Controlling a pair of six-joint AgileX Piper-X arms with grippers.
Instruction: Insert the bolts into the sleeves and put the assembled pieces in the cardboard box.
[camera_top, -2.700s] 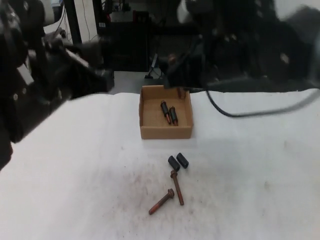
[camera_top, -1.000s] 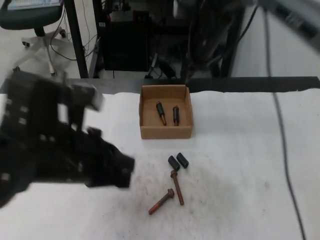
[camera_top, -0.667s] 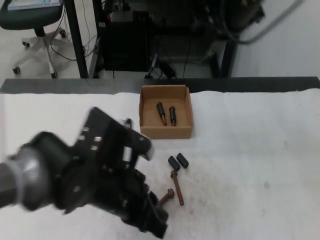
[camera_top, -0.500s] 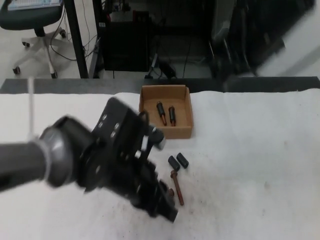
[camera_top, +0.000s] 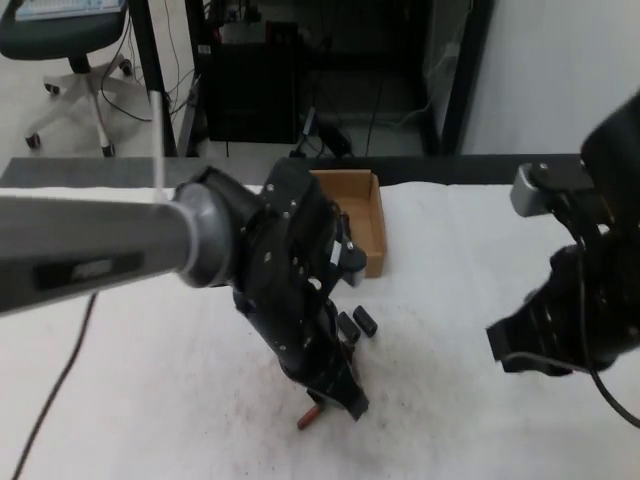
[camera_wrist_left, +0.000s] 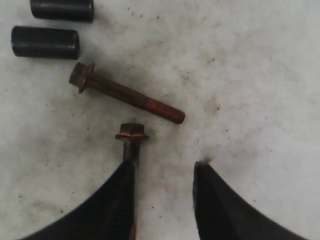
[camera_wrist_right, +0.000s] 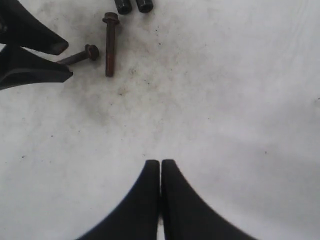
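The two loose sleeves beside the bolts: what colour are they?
The sleeves are black, best seen in the left wrist view.

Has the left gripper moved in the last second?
Yes. The left gripper shifted slightly rightward and toward the back, over the bolts in front of the cardboard box.

bench: white stained cover (camera_top: 470, 230) | office chair (camera_top: 55, 38): floor, far left | black rack (camera_top: 250, 90): behind bench
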